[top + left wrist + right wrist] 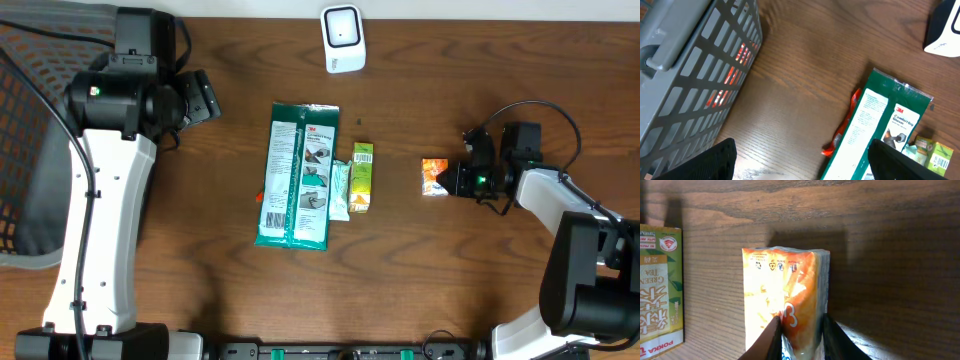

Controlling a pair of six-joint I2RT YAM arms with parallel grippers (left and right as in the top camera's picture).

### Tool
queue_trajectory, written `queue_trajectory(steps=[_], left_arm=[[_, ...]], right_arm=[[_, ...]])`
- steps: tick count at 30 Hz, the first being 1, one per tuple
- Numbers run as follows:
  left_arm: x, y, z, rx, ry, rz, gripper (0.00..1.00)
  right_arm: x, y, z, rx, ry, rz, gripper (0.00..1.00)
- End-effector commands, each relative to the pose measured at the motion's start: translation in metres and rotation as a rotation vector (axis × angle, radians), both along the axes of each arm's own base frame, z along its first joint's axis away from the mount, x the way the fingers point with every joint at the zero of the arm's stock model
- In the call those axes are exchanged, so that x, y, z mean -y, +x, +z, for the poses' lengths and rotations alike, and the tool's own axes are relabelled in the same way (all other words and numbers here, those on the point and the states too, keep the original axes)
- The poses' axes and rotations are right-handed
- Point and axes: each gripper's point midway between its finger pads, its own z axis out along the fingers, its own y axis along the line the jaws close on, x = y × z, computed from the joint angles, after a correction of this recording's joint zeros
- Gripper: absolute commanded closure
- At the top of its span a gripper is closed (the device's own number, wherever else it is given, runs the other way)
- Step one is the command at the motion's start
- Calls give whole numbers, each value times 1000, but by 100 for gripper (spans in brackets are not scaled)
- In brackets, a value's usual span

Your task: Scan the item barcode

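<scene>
Only the left wrist view shows red items inside the grey basket (700, 75) at the table's (480, 80) left edge, with the left gripper (802, 167) spread wide. The right wrist view shows the right gripper (800, 322) part open at the orange packet (785, 280) toward the right edge.

**Your count: five packaged goods, one scanner, one basket**

You have one table (480, 80). On it you can count five packaged goods:
- one green glove pack (298, 175)
- one green tea carton (361, 178)
- one pale green packet (340, 190)
- one orange packet (434, 176)
- one red wrapper (842, 127)

Add one white scanner (343, 38) and one grey mesh basket (690, 75).

You have two arms, the left arm (100, 230) and the right arm (560, 210). Each carries one gripper, so there are two: the left gripper (800, 167) and the right gripper (801, 341). Each gripper shows two fingers, four in all.
</scene>
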Motion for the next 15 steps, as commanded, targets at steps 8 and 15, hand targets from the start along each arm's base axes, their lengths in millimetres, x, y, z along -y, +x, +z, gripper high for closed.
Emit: queue_trajectory(steps=[8,15], left_arm=[[-3,1,0,-2,20,-5,16],[-3,1,0,-2,20,-5,16]], right_arm=[[9,-4,-12,-11,-72,5,75],[10,8,-8,44,-79,3,70]])
